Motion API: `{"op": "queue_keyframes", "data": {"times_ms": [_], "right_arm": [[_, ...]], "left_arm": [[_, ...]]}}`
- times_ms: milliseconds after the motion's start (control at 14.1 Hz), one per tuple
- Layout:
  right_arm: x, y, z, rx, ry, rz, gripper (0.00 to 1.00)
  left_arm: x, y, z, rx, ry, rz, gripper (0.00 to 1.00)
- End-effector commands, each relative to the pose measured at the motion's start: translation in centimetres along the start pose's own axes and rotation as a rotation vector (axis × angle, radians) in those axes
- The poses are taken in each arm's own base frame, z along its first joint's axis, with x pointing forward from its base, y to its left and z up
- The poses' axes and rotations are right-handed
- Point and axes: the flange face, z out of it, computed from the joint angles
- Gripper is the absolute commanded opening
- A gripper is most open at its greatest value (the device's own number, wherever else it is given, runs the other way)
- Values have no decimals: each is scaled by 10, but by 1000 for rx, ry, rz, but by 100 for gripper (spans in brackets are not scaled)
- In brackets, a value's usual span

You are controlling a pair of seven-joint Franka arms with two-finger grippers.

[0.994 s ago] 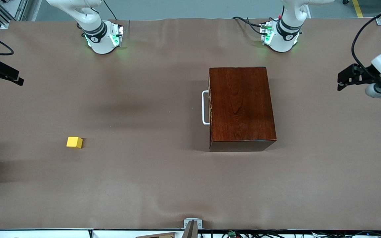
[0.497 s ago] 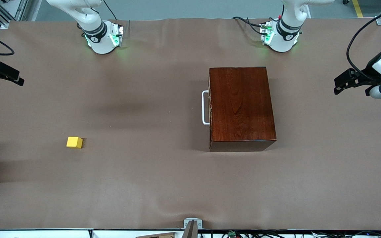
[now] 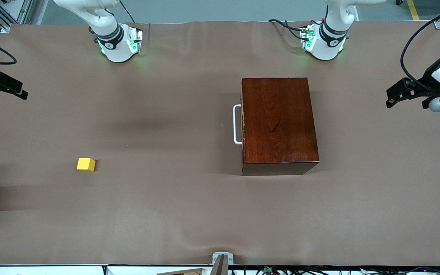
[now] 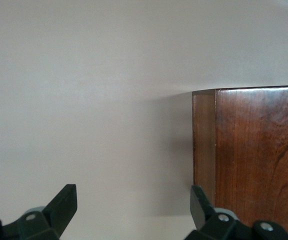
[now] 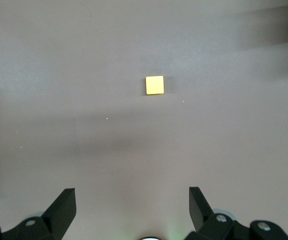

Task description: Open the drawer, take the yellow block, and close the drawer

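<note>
At the right arm's end of the table, the right arm's black two-finger gripper (image 3: 23, 94) hangs in the air over the table's edge, and its wrist view shows its two fingers (image 5: 64, 207) spread wide apart with nothing between them. Nearer to the front camera than that gripper, the small bright-yellow cube block (image 3: 86, 164) (image 5: 154, 85) sits alone on the brown cloth-covered table (image 3: 166, 198), well apart from everything else; the right wrist view shows it square-on beyond the tips of the spread fingers. Toward the left arm's end stands the glossy dark reddish-brown wooden box (image 3: 278, 123), its single drawer (image 3: 243, 126) pushed fully shut, with the white U-shaped bar handle (image 3: 236, 124) on the face turned toward the right arm's end. At the left arm's end, the left arm's black gripper (image 3: 391, 98) hangs over the table near its edge, well apart from the box, its fingers (image 4: 64, 205) likewise wide apart and empty, with a corner of the box (image 4: 249, 150) in its wrist view.
</note>
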Motion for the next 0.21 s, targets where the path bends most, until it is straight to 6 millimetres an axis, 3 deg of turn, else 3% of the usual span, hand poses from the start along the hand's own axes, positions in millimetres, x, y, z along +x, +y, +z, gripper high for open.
{"op": "queue_keyframes", "data": {"times_ms": [0,142], "right_arm": [[-2,0,-1,-14,8,5,100],[-2,0,-1,-14,8,5,100]], "left_arm": [[-7,-1,-3,-21,8,-14,100],[-7,-2,-2,-20,2,-19,100]]}}
